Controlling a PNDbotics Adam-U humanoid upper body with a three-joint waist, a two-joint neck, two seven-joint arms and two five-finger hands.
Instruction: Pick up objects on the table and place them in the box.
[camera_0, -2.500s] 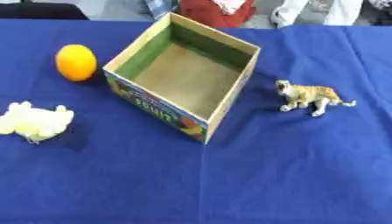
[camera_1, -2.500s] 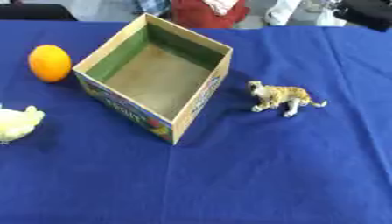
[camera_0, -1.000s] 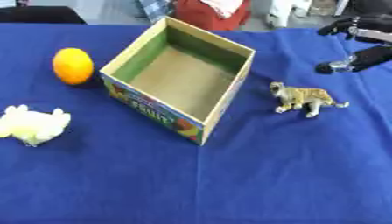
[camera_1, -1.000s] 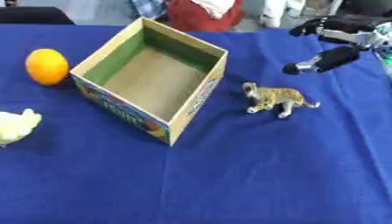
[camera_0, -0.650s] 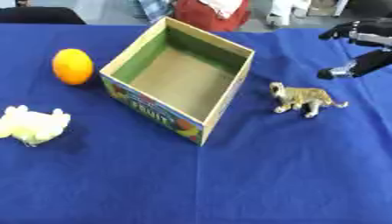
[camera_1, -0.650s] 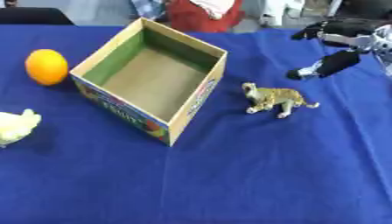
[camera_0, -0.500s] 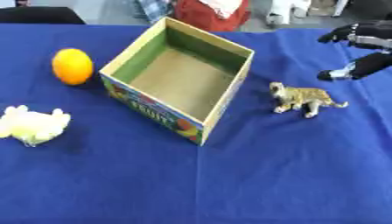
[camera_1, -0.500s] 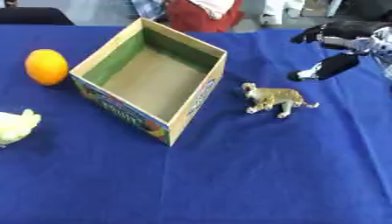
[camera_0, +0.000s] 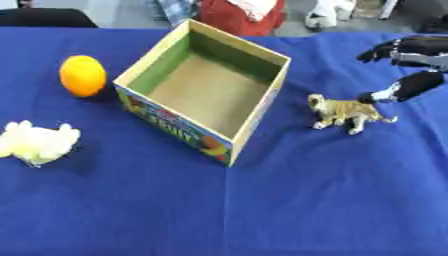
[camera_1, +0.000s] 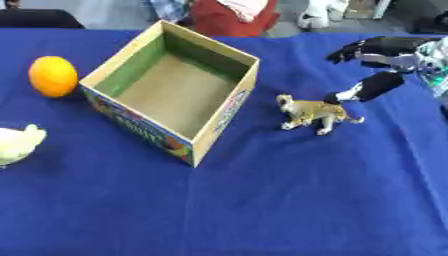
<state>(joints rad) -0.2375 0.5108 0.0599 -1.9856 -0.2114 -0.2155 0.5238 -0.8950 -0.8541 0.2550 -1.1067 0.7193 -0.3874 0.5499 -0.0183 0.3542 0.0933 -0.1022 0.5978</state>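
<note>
An open cardboard box (camera_0: 206, 90) with a green lining stands empty at the table's middle. A toy tiger (camera_0: 348, 112) stands upright on the blue cloth to the box's right. My right hand (camera_1: 380, 63) comes in from the right edge, open, its thumb tip just above the tiger's back and its fingers spread higher up. An orange (camera_0: 82, 75) lies left of the box. A pale yellow soft toy (camera_0: 37, 143) sits near the left edge. My left hand shows in neither view.
The blue tablecloth (camera_0: 262, 210) covers the whole table, with a wide bare stretch in front. People and a red garment (camera_0: 238, 14) stand beyond the far edge.
My right hand has entered from the right and dropped toward the tiger, its thumb now almost on the tiger's back. The box, orange and soft toy have not moved.
</note>
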